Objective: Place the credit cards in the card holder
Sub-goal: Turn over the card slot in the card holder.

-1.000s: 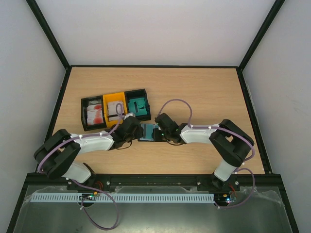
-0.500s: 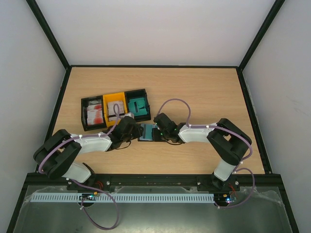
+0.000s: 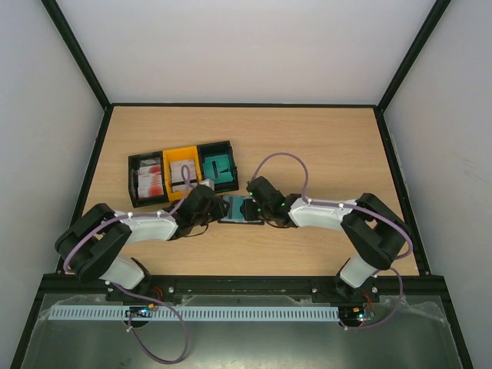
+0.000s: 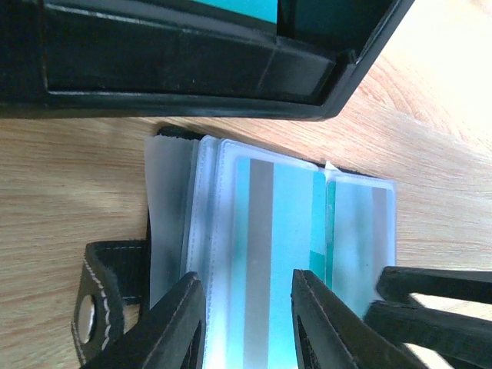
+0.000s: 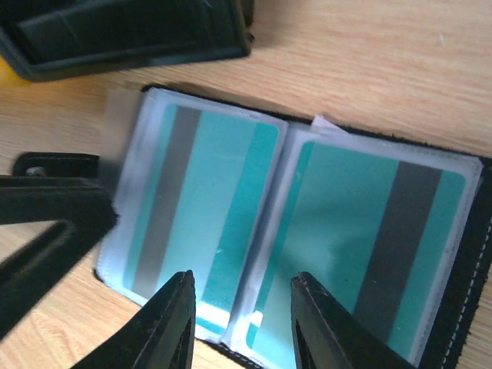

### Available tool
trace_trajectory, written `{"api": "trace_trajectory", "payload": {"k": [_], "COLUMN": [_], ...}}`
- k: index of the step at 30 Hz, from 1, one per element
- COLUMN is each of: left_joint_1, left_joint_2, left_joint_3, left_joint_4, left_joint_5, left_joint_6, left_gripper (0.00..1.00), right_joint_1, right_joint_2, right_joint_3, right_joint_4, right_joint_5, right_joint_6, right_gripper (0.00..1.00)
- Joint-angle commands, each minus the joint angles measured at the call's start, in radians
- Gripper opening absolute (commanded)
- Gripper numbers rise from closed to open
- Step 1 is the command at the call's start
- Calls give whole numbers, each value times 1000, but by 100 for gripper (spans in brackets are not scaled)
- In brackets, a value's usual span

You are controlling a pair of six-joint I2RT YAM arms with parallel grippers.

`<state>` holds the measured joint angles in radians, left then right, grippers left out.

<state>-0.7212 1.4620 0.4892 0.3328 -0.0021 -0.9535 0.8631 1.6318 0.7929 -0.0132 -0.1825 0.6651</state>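
Card holder (image 5: pixel 286 223) lies open flat on the bench (image 5: pixel 369 69), directly beneath both claws, with two teal credit cards (image 5: pixel 192 204) seated in its clear sleeves. Your left claw (image 4: pixel 247 307) stands fingers apart over one page, apparently to keep the pages spread. Your right claw (image 5: pixel 242 307) is likewise parted, gripping nothing, straddling the centre fold. Black bin (image 4: pixel 192 61) sits just beyond.

The card holder (image 3: pixel 235 209) lies on the table (image 3: pixel 323 154) between my left gripper (image 3: pixel 211 202) and right gripper (image 3: pixel 254 206), just before the bins (image 3: pixel 181 150), cards (image 5: pixel 196 223) in its sleeves.
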Motion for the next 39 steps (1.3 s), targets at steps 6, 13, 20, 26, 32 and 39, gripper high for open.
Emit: {"api": "trace_trajectory", "payload": {"k": [6,13,20,26,32,39], "left_joint_1": [7,6,7,7,6,-8], "left_joint_2": [42,35,37,59,54,51], "left_joint_3": [-1,-4,-1,-1,-6,1], "left_joint_4": [40,38,47,73,94,123], "left_joint_5": [22,26,42,70,97,142], "left_joint_6": [-8,-13,-10,-11,-6,31], "left_gripper": [34,33,35,35,30,29], "right_joint_1": [21,23,24,24,24,23], "right_joint_2": [16,85,115,120,124,113], "right_joint_3": [20,33,24,20,15,9], "right_joint_4": [-46,-46,-48,-50,-43,-25], "right_joint_5": [2,2,24,35,34,24], "right_joint_6": [-59,-53,-33,-34,-34,-5], "right_gripper": [28,19,9,8,7,7]}}
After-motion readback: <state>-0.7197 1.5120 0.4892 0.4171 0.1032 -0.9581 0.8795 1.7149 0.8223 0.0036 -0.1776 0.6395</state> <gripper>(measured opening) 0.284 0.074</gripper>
